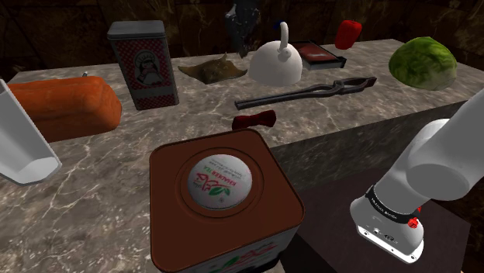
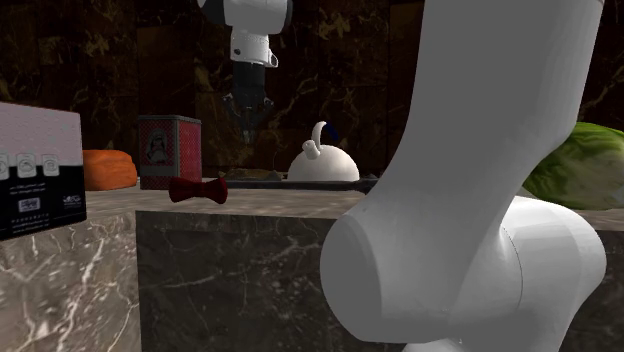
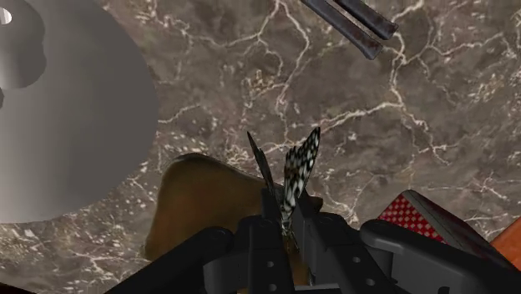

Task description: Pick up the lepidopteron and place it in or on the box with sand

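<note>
In the wrist view, my gripper [image 3: 284, 215] is shut on a butterfly [image 3: 299, 171] with black-and-white chequered wings, which stick up from between the fingertips. Right under it lies a flat, sand-brown stingray [image 3: 200, 205] on the marble counter, beside a white kettle [image 3: 67, 108]. In the shoulder view the gripper [image 1: 242, 29] hangs at the back of the counter above that brown stingray [image 1: 213, 70]. From the second exterior view the gripper [image 2: 248, 118] points straight down, a short way above the counter.
Near the stingray stand a red tin [image 1: 143, 62], the white kettle [image 1: 275, 62] and black tongs [image 1: 306, 91]. A dark red bow tie [image 1: 254, 121], an orange loaf [image 1: 66, 105], a lettuce [image 1: 423, 63] and a brown box with a white ball [image 1: 225, 198] lie nearer the front.
</note>
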